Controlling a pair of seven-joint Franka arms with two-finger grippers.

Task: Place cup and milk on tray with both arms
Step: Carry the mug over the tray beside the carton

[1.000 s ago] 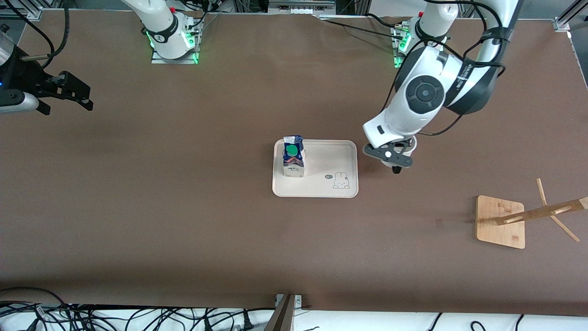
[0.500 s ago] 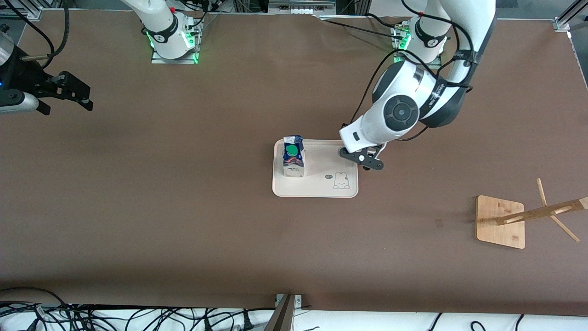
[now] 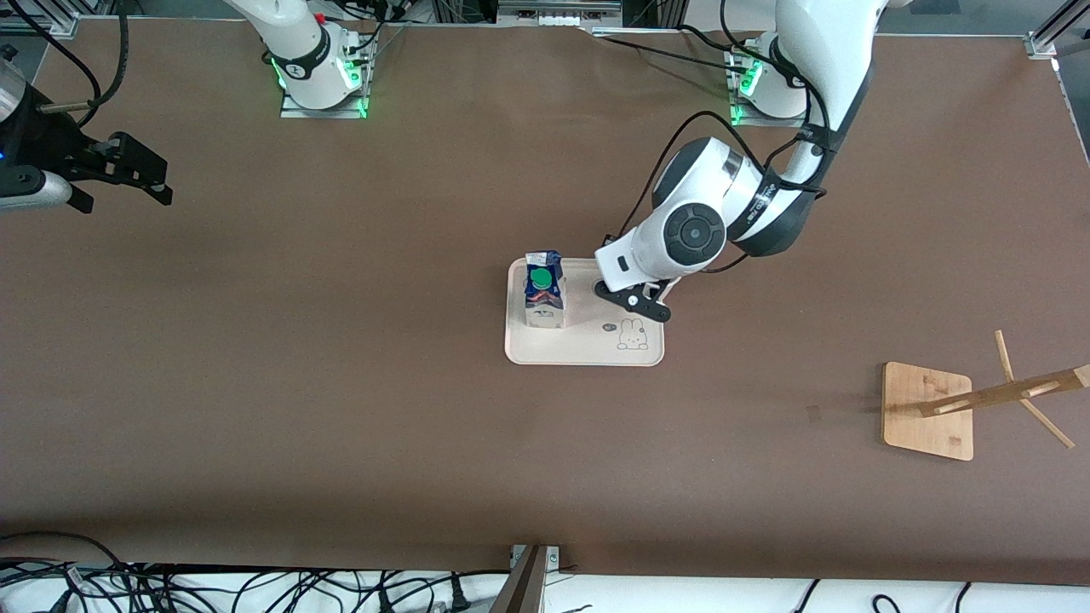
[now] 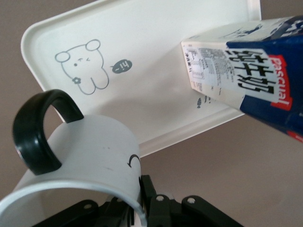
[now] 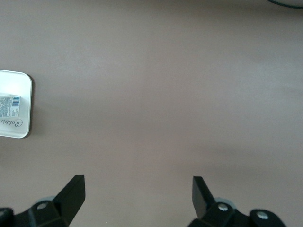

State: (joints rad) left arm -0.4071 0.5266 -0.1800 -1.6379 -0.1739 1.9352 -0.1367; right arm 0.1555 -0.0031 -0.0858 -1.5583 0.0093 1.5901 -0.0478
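Clamped tight on the rim of the cup (image 4: pixel 85 156), the left gripper (image 4: pixel 142 208) pinches the white wall between its fingers, one inside the mug and one outside, with the black loop handle (image 4: pixel 40 127) standing clear of the grip. From the front camera that gripper (image 3: pixel 632 300) hangs over the tray (image 3: pixel 588 347), above the part toward the left arm's end of the table, and the mug itself is hidden under the wrist there. In the left wrist view the cup is held tilted over the cream tray (image 4: pixel 142 71), just beside the small rabbit drawing (image 4: pixel 83 66); whether its base touches the tray cannot be told. The milk (image 3: pixel 543 289) stands upright on the tray, at the side toward the right arm's end of the table, its round green cap (image 3: pixel 540 277) facing up toward the front camera; in the left wrist view the carton (image 4: pixel 246 80) shows its dark blue and white side with red marks. The right gripper (image 3: pixel 128 170) waits well apart from the tray, over bare table at the right arm's end, its jaws spread wide with nothing between them, as the right wrist view shows both fingers (image 5: pixel 71 194) apart above the brown surface. A wooden rack (image 3: pixel 932 409) lies near the left arm's end of the table, nearer to the front camera than the tray.
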